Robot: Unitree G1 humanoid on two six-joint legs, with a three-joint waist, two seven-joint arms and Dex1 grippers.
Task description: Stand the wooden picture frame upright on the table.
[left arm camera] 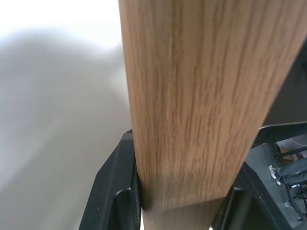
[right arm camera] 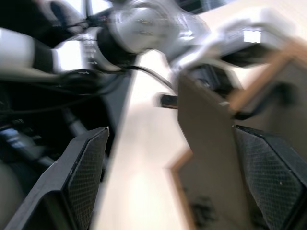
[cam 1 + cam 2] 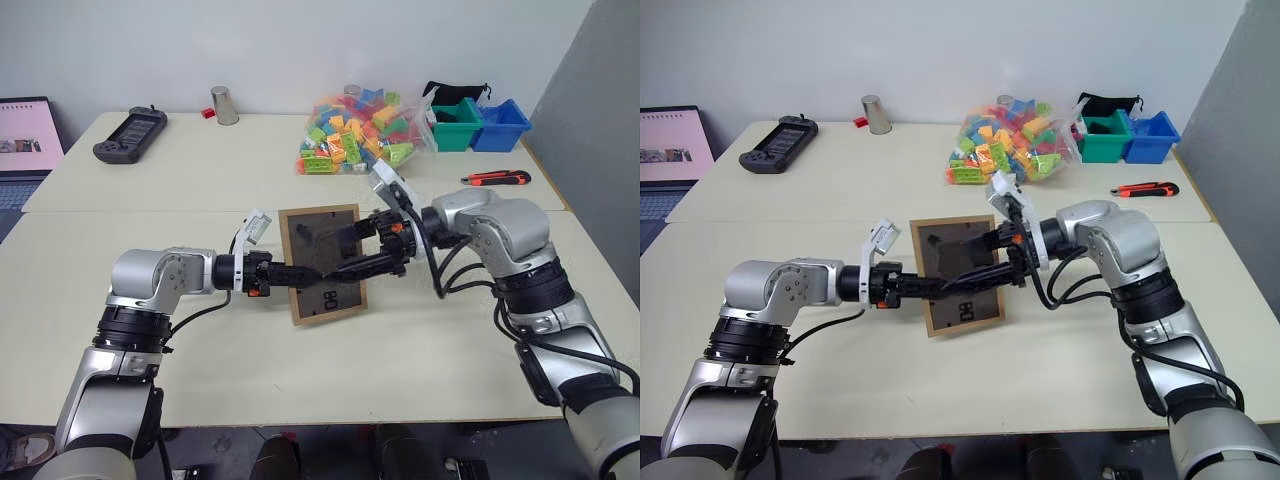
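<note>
One wooden picture frame (image 3: 322,264) clamped by left end effector (image 3: 300,274), right end effector (image 3: 980,262) spread wide, two tables (image 3: 420,340)

laptop (image 3: 25,150) cut off at edge, frame's (image 3: 320,263) picture side hidden

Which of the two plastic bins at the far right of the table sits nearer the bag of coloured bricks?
The green bin. It stands right beside the bag of coloured bricks; the blue bin is on its far side, towards the table's right edge.
</note>
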